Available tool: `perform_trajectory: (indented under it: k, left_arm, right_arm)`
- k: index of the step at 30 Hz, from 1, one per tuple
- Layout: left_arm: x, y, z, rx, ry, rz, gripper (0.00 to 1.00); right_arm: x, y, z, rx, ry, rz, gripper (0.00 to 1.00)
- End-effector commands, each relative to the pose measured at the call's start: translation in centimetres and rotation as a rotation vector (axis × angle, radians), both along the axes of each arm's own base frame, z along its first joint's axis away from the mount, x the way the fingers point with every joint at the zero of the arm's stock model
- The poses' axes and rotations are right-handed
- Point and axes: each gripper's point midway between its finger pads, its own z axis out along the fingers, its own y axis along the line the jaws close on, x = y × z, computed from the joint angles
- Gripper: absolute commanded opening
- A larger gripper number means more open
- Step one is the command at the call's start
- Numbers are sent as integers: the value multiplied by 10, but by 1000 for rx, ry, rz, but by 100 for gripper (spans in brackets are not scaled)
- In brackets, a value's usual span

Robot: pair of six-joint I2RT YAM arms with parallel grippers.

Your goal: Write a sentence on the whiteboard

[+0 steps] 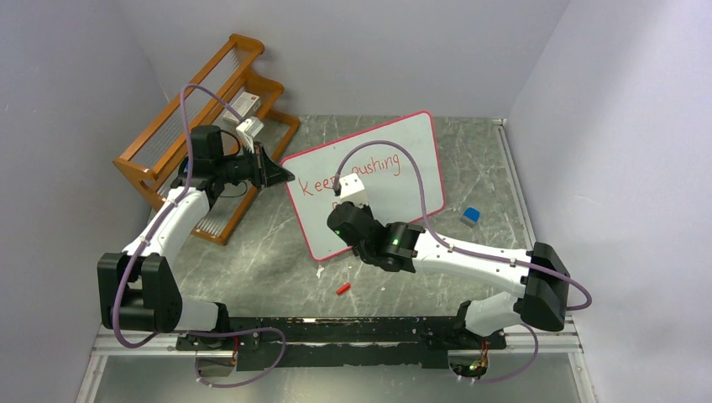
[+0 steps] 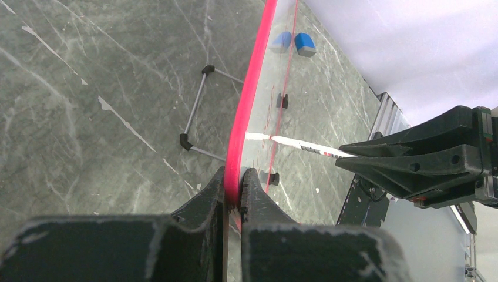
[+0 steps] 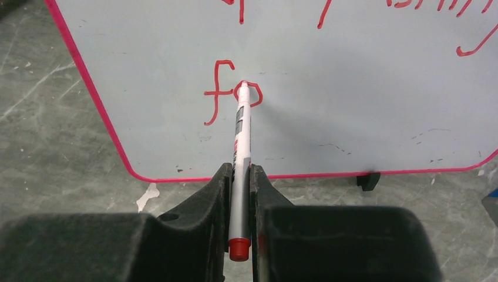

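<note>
Clamp: your left gripper (image 2: pixel 234 187) shut on the whiteboard (image 2: pixel 249 100) frame, board standing mid-table (image 1: pixel 252 252), so brace it firmly | right gripper (image 3: pixel 241 176) pinching red marker (image 3: pixel 242 132), tip on the sentence (image 3: pixel 218 91) at "fo" | press lightly, step rightward.

Above the black base rail (image 1: pixel 353 329), my left arm (image 1: pixel 172 222) and right arm (image 1: pixel 470 252) wear white shells between boxy black joints. A purple cable (image 1: pixel 186 126) loops along each. Well away from the rail, I see green lights (image 1: pixel 395 243) glowing on the right arm; the fingers (image 2: pixel 199 205) are scuffed black plastic.
</note>
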Motion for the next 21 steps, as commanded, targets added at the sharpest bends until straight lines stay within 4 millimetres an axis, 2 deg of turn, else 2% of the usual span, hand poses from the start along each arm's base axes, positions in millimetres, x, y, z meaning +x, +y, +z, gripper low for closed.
perform_trajectory:
  k: [1,9,21]
  left_arm:
    - [8,8,-34,125,5,47,5]
    - [8,8,-34,125,6,48,5]
    - [9,10,-35,135,7,58,5]
  right_arm:
    - [5,11,16,79,-19,3,0]
    - [4,10,16,71,-15,1,0]
    - [2,-12,19,41,-33,-34,0]
